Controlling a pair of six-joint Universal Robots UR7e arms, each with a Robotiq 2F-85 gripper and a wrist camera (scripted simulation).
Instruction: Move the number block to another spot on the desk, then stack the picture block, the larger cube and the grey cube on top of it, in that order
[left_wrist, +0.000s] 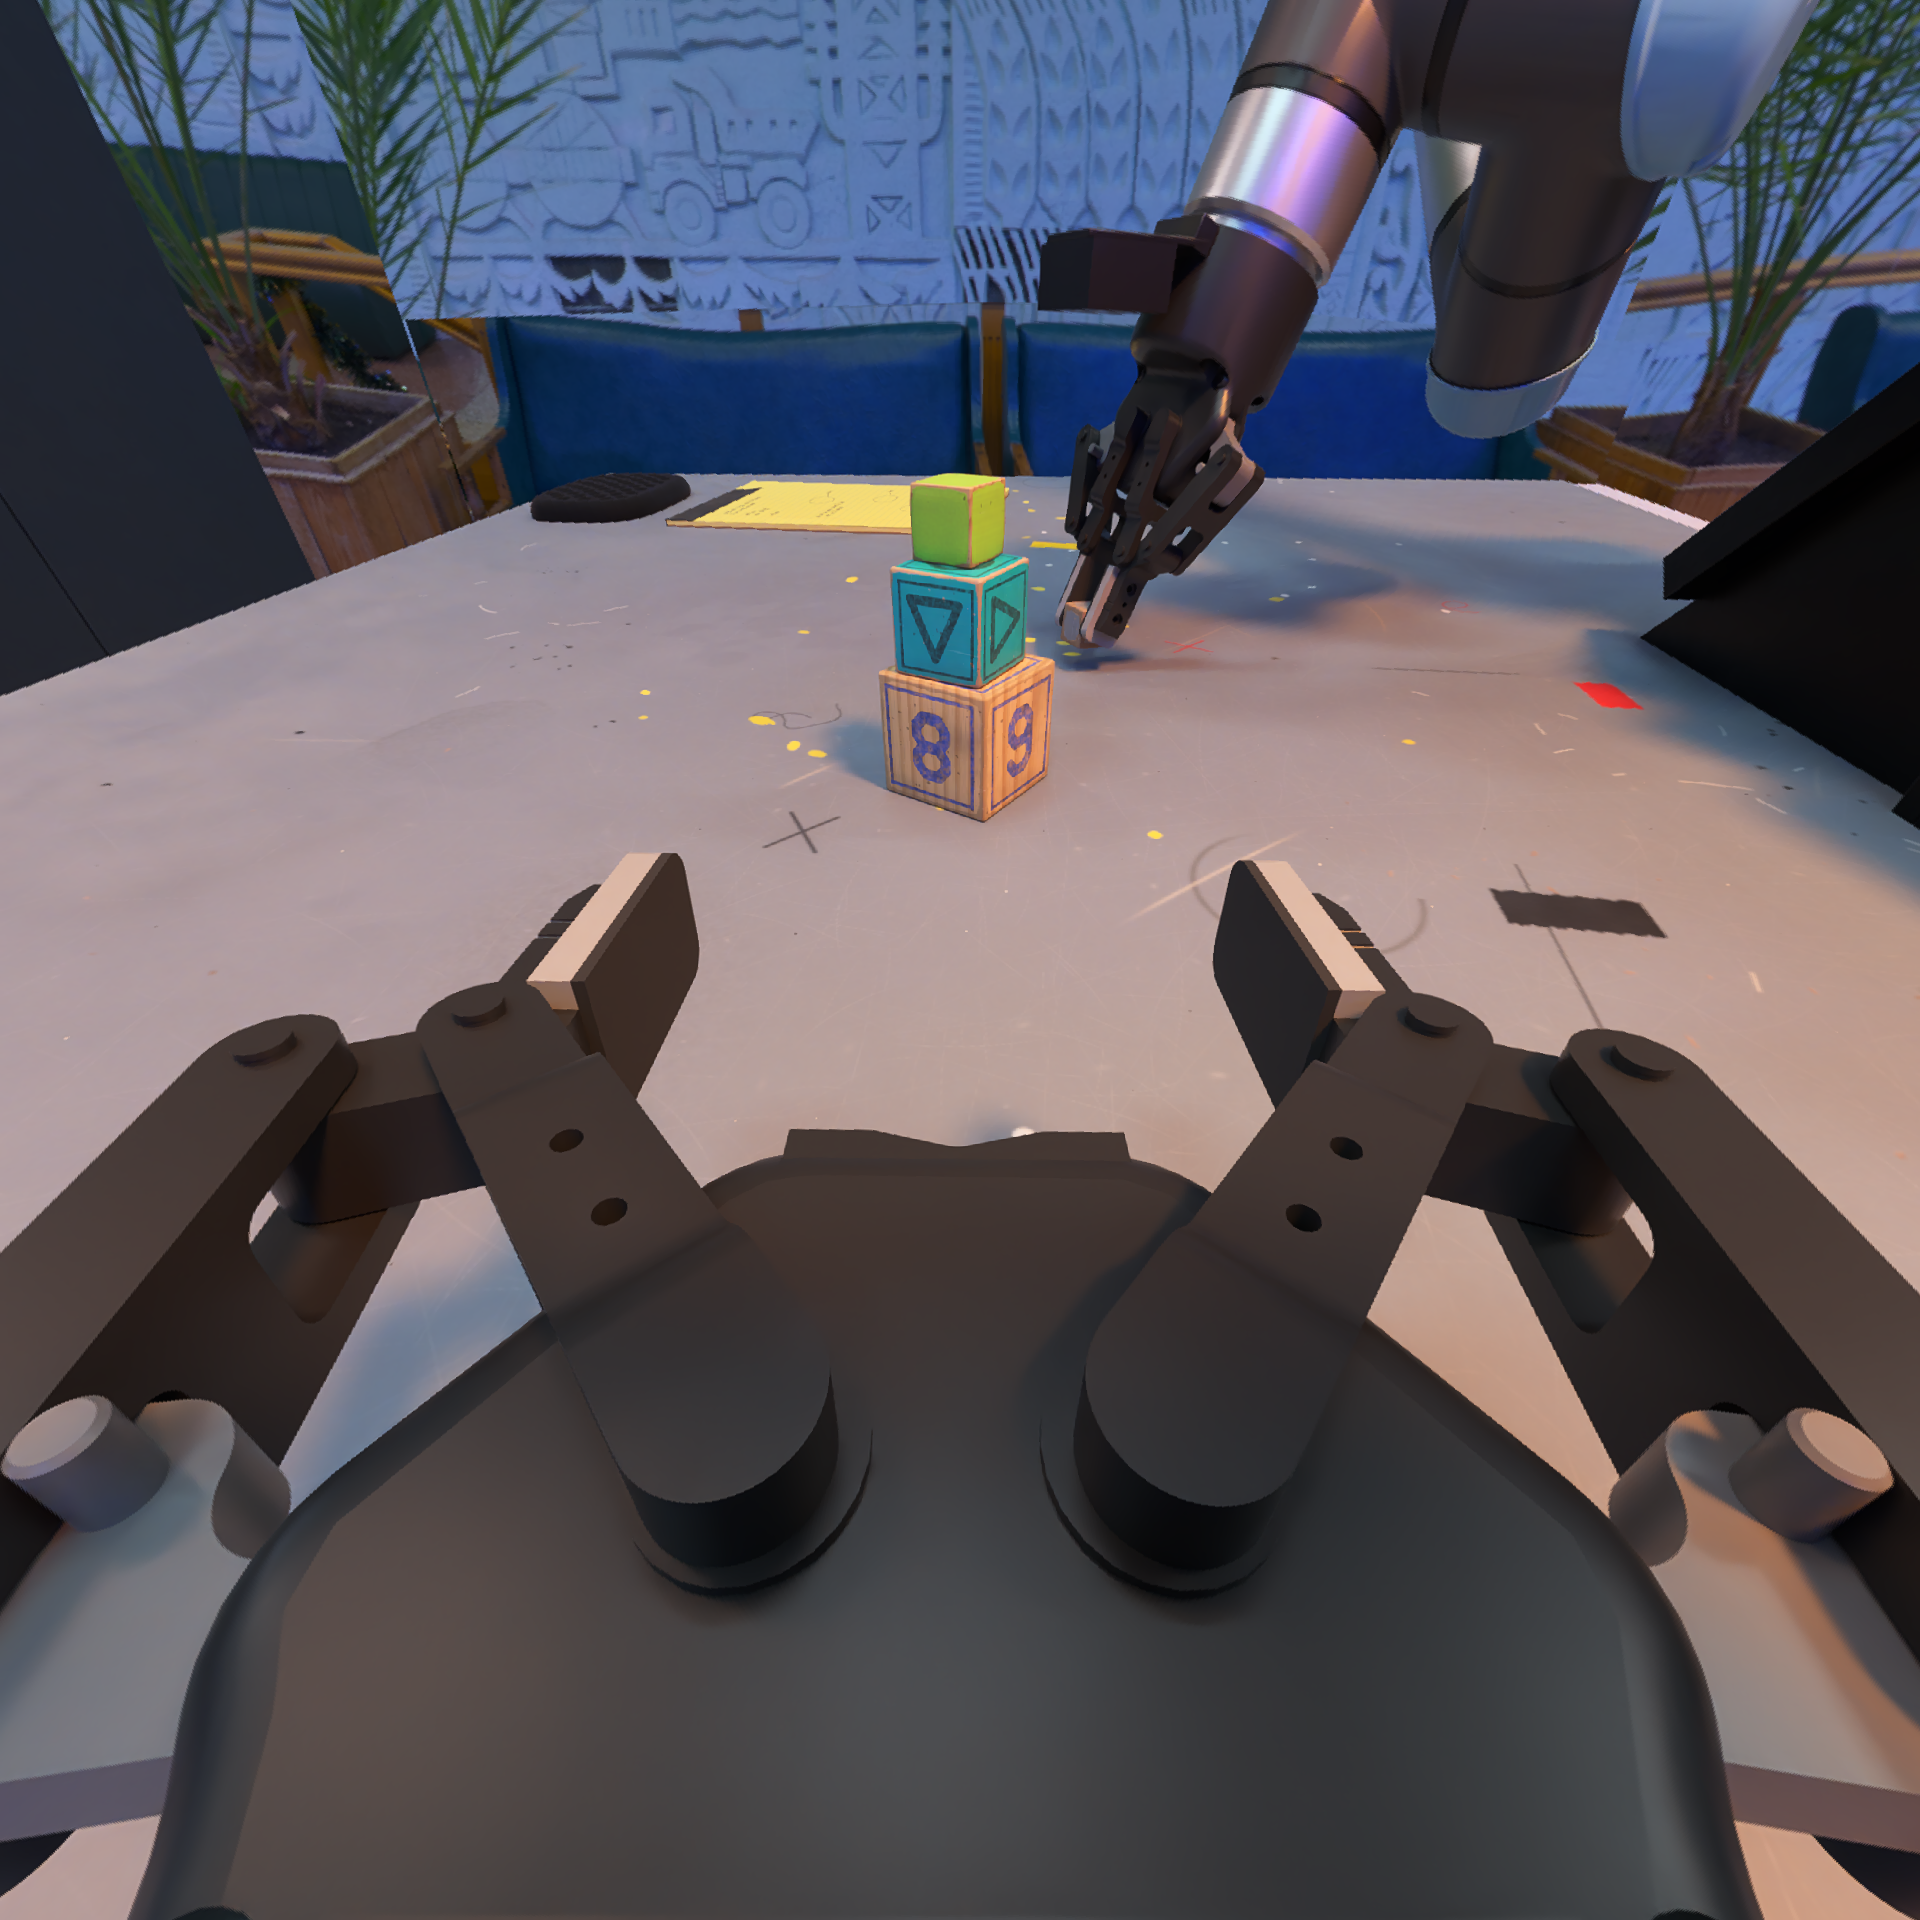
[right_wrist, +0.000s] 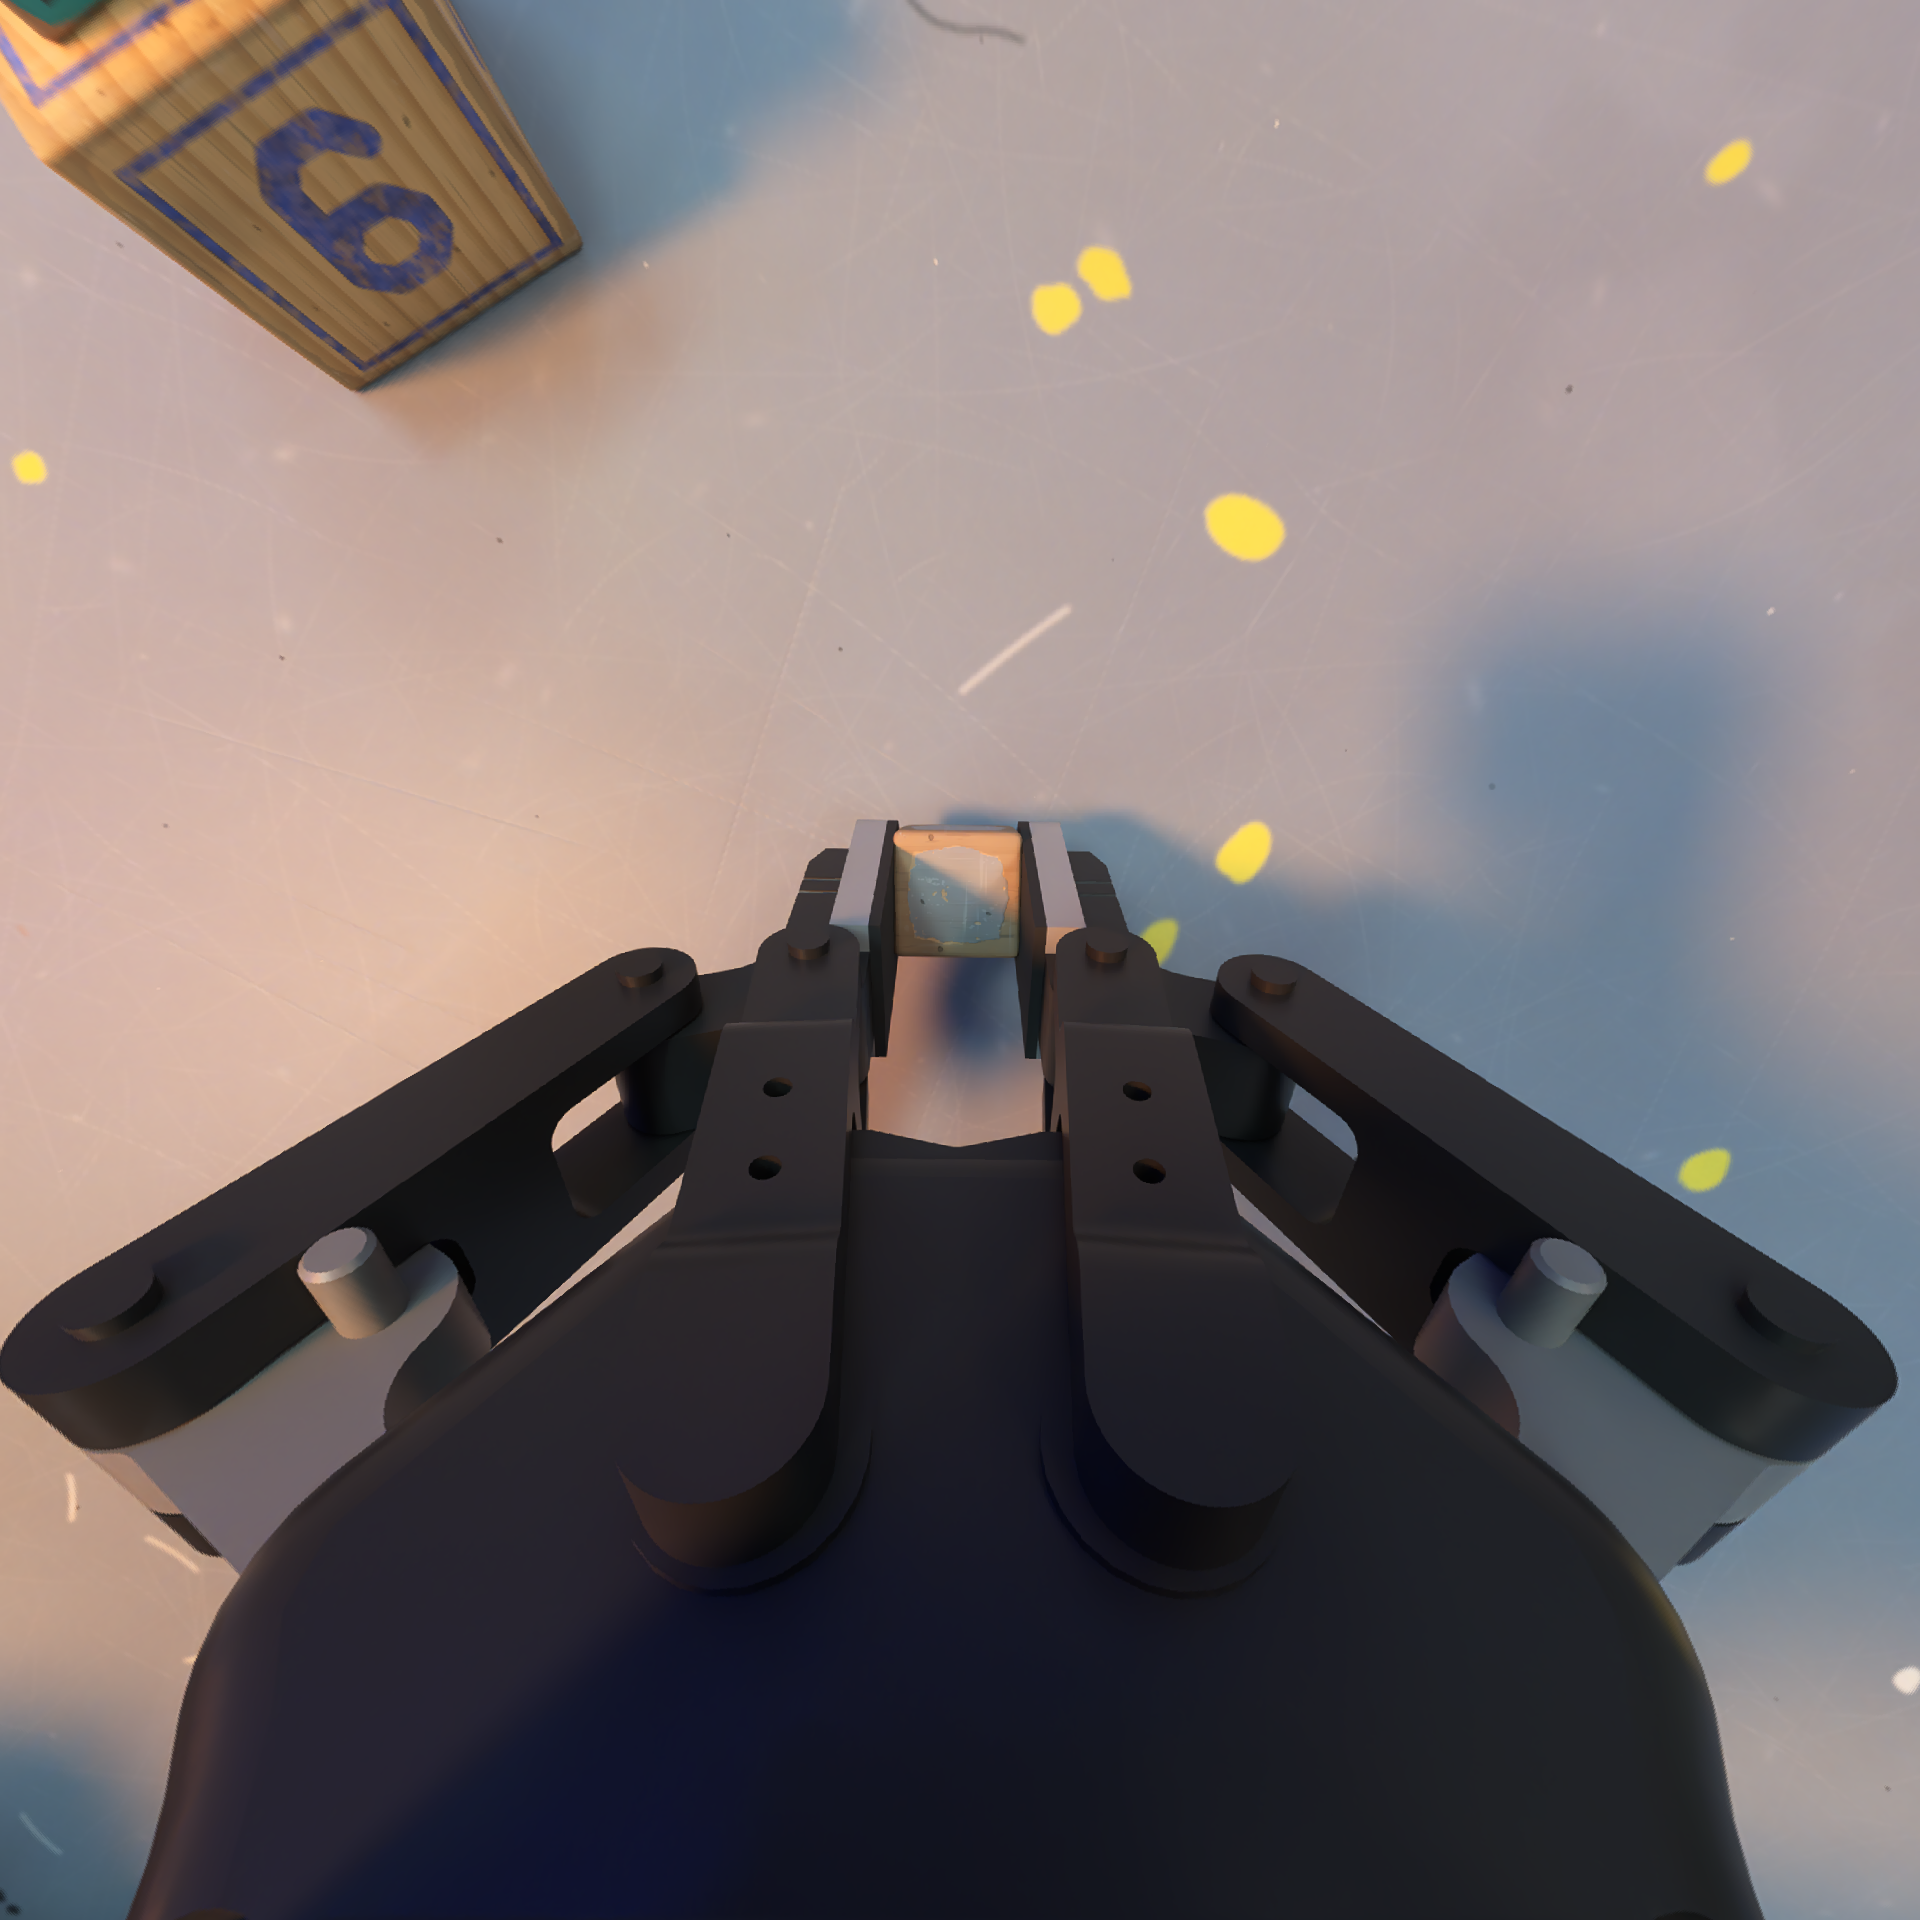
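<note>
A stack stands mid-desk in the left wrist view: the wooden number block (left_wrist: 966, 743) at the bottom, the teal picture block (left_wrist: 961, 621) on it, and a green cube (left_wrist: 958, 517) on top. My left gripper (left_wrist: 954, 888) is open and empty, well short of the stack. My right gripper (left_wrist: 1091, 623) is down at desk level just right of the stack. In the right wrist view the right gripper (right_wrist: 956, 844) is shut on the small grey cube (right_wrist: 953, 894). The number block (right_wrist: 301, 177) shows at the upper left there.
A yellow notepad (left_wrist: 800, 507) and a black oval pad (left_wrist: 611, 497) lie at the desk's far edge. A black box (left_wrist: 1808, 582) stands at the right edge. A red mark (left_wrist: 1608, 694) and a dark patch (left_wrist: 1577, 914) are on the desk at the right.
</note>
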